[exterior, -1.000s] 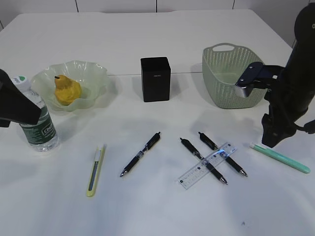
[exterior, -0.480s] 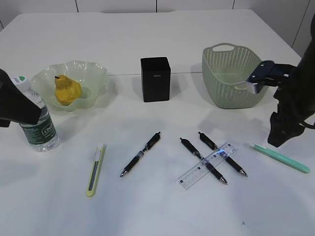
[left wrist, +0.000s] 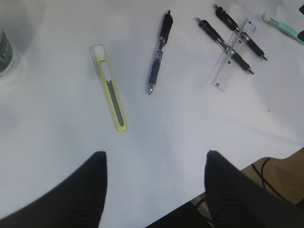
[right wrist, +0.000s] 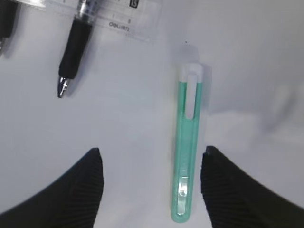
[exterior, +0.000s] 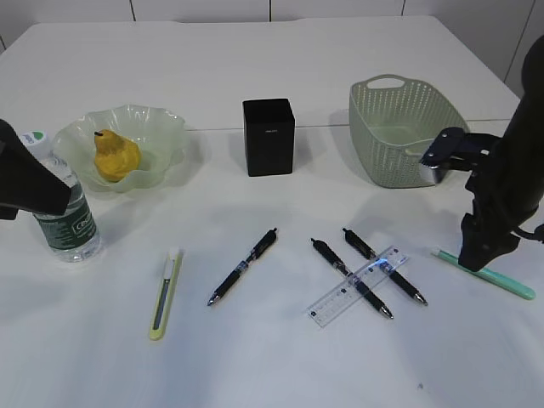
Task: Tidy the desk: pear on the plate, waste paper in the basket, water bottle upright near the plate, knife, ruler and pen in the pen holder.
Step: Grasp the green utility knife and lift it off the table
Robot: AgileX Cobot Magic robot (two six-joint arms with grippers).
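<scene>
The yellow pear (exterior: 115, 155) lies on the green glass plate (exterior: 166, 127). The water bottle (exterior: 64, 212) stands upright left of the plate. A black pen holder (exterior: 269, 136) and a green basket (exterior: 395, 127) stand behind. A yellow knife (exterior: 165, 293), three black pens (exterior: 245, 264) and a clear ruler (exterior: 357, 286) lie in front. A green knife (exterior: 493, 274) lies at the right. My right gripper (right wrist: 149, 152) is open, low over the green knife (right wrist: 187, 152), which lies nearer its right finger. My left gripper (left wrist: 154, 154) is open and empty, above the table near the water bottle.
The ruler crosses two parallel pens (exterior: 382, 276). In the right wrist view a pen tip (right wrist: 71, 57) and the ruler's edge (right wrist: 118, 14) lie to the left of the green knife. The left arm (exterior: 25, 183) stands in front of the bottle. No waste paper shows.
My right gripper has swung slightly right, then lowered toward the green knife's near end. The left arm and all objects have stayed put.
</scene>
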